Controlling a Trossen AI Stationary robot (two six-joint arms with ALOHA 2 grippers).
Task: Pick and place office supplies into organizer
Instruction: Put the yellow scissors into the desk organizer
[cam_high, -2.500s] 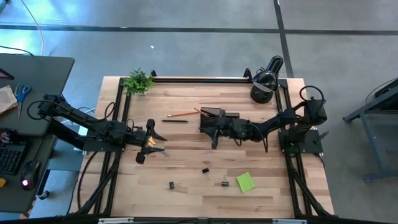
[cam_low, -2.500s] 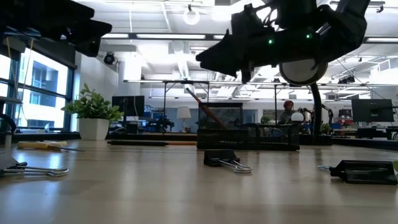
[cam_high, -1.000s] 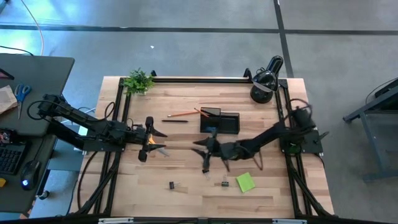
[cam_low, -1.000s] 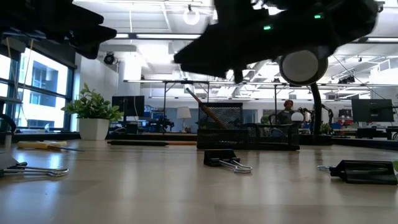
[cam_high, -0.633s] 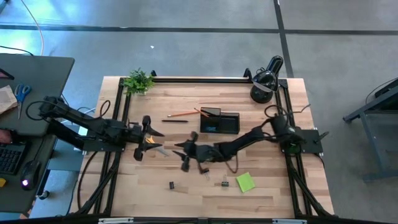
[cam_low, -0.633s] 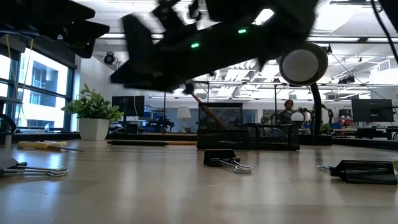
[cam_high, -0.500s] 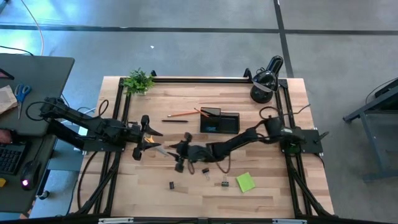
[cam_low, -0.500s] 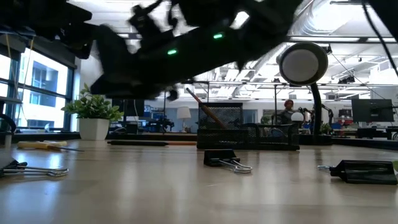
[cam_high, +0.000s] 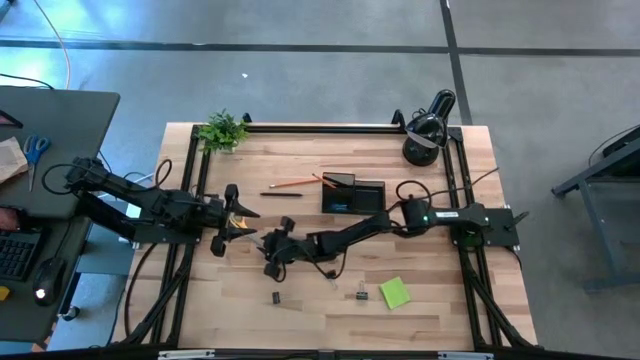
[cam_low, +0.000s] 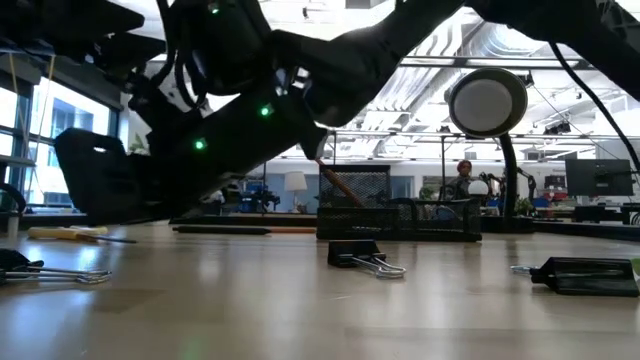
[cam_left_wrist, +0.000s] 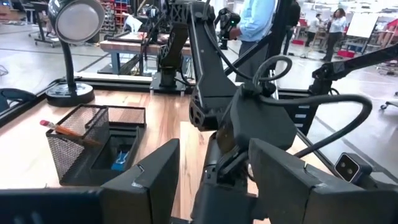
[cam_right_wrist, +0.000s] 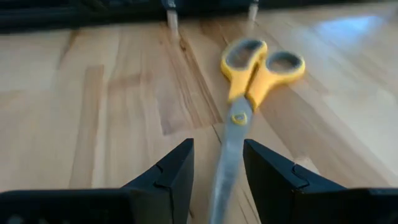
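Yellow-handled scissors (cam_right_wrist: 249, 93) lie flat on the wood, blades between your right gripper (cam_right_wrist: 217, 171)'s parted fingers, nothing gripped; overhead shows them in part between both arms; left gripper (cam_high: 228, 220) waits open

table (cam_high: 460, 300): wood | on it: organizer (cam_high: 355, 195), lamp (cam_high: 425, 130), plant (cam_high: 222, 130), sticky pad (cam_high: 394, 293), 3 clips (cam_high: 276, 297), scissors (cam_right_wrist: 252, 81)

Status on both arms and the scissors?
Right gripper open, astride scissors blade. Scissors flat on table, not gripped. Left gripper open, close opposite, crowding the spot.
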